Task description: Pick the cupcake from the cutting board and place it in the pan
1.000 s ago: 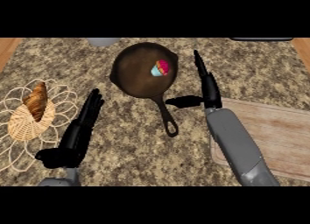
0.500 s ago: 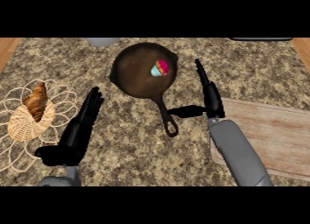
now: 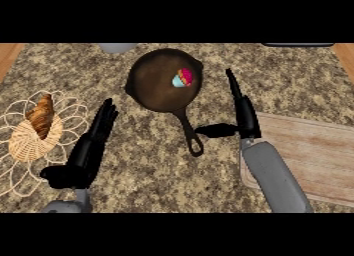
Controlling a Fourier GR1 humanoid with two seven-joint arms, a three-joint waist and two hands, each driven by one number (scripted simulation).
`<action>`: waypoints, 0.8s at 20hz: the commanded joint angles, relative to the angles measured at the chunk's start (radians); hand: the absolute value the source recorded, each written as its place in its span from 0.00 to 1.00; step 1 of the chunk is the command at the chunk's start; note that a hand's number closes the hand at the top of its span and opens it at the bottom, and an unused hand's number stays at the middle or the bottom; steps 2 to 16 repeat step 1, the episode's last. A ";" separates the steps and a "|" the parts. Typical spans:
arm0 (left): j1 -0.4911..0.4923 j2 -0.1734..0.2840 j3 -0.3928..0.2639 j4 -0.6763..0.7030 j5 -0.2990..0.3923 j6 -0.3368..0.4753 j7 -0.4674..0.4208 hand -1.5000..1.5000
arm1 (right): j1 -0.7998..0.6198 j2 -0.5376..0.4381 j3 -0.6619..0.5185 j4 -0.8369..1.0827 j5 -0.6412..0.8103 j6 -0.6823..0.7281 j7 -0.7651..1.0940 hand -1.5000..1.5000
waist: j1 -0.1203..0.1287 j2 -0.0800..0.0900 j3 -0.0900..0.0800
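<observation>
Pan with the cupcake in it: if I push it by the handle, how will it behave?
The pan looks like dark cast iron, so probably heavy and stiff. Pushed at its long handle, it would likely pivot rather than slide straight. The cupcake lies on its side, so it may roll.

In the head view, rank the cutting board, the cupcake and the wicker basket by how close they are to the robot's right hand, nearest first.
Measured from the right hand:
1. Cutting board: just to its right, its near edge beside the wrist.
2. Cupcake: up and to its left, lying inside the pan.
3. Wicker basket: far across the counter at the left edge, holding a croissant.
</observation>
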 commanded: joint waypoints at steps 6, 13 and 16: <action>0.049 -0.032 -0.047 -0.030 -0.022 0.033 -0.008 0.50 | 0.018 0.013 0.011 0.021 0.061 -0.043 -0.047 0.00 | 0.002 0.000 0.000; 0.049 -0.032 -0.047 -0.030 -0.022 0.033 -0.008 0.50 | 0.018 0.013 0.011 0.021 0.061 -0.043 -0.047 0.00 | 0.002 0.000 0.000; 0.049 -0.032 -0.047 -0.030 -0.022 0.033 -0.008 0.50 | 0.018 0.013 0.011 0.021 0.061 -0.043 -0.047 0.00 | 0.002 0.000 0.000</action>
